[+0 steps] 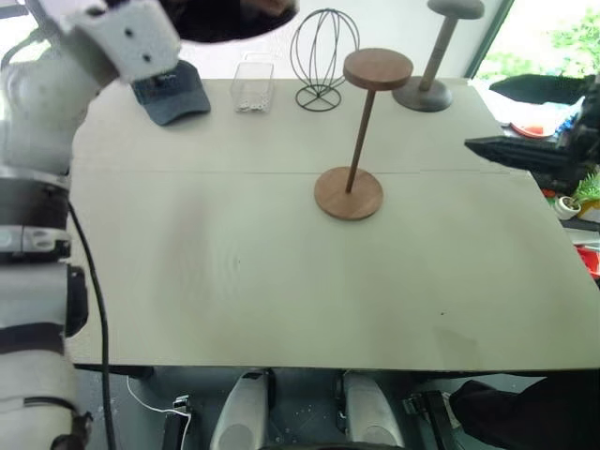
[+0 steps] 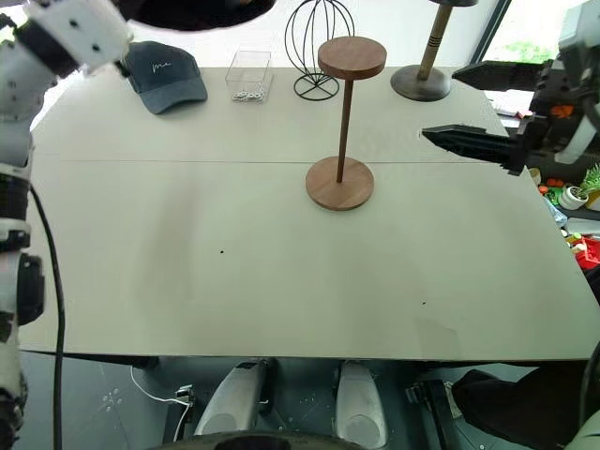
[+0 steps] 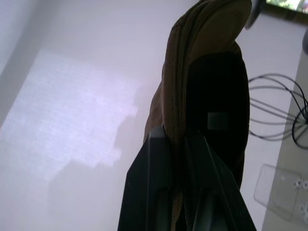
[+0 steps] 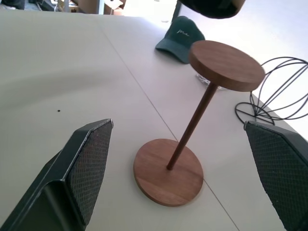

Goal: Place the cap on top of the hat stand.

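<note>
The brown cap [image 3: 207, 57] hangs pinched by its rim in my left gripper [image 3: 180, 159], which is shut on it and raised high over the table's far left. The cap's dark underside [image 1: 234, 19] shows at the upper edge of the head view. The hat stand [image 1: 364, 131], reddish-brown wood with a round top disc [image 4: 226, 65], thin rod and round base, stands upright mid-table with nothing on its disc. The cap is to the left of the disc and higher than it. My right gripper [image 2: 459, 105] is open to the right of the stand, pointing at it, clear of it.
Along the far edge of the pale table [image 1: 234, 281] are a dark baseball cap [image 1: 172, 92], a clear plastic box [image 1: 253, 82], a black wire head-shaped stand [image 1: 323, 56] and a grey thick-stemmed stand [image 1: 436, 56]. Small clutter [image 2: 572, 197] sits beyond the right edge.
</note>
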You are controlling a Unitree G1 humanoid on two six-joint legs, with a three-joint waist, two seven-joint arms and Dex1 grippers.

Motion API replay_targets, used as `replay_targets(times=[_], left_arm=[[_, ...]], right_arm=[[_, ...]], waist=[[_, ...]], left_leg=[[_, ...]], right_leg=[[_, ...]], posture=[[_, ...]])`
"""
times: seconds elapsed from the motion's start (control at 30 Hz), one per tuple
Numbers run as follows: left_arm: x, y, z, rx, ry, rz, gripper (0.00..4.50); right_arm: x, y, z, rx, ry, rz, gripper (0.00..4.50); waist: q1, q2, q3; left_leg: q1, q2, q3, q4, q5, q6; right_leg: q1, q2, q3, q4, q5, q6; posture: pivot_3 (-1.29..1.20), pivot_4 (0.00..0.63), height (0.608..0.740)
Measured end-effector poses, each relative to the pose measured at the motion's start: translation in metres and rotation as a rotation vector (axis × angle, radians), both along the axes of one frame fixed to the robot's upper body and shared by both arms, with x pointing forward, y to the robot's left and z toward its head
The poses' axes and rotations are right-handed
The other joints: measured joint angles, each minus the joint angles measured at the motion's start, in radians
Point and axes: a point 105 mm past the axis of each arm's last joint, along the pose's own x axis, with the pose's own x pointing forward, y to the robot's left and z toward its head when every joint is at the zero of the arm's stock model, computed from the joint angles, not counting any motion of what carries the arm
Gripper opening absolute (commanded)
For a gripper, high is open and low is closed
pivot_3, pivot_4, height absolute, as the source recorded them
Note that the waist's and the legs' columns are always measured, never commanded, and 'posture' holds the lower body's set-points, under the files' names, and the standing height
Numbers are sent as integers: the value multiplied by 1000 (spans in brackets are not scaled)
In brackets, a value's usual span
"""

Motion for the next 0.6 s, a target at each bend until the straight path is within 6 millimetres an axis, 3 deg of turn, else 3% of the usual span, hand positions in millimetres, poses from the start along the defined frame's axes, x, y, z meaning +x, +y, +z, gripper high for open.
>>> replay_targets(times=[0.17,0.33,0.6], left_arm=[[-19,-43,5,17,-21,-212,40],[-32,-74,-9,99,24,-361,40],[-31,-90,-38,153,74,-433,40]], right_arm=[[0,-2,8,27,-9,-9,4500],[-2,-1,10,37,-7,-10,4500],[-5,3,12,62,-7,-1,4500]], waist=[[-13,0,0],[-21,0,0],[-17,0,0]], left_leg=[[0,0,0,0,0,0],[0,0,0,0,0,0],[-1,0,0,3,0,1]], right_leg=[[0,0,0,0,0,0],[0,0,0,0,0,0],[1,0,0,1,0,0]], posture=[[0,150,740],[0,150,740],[0,150,740]])
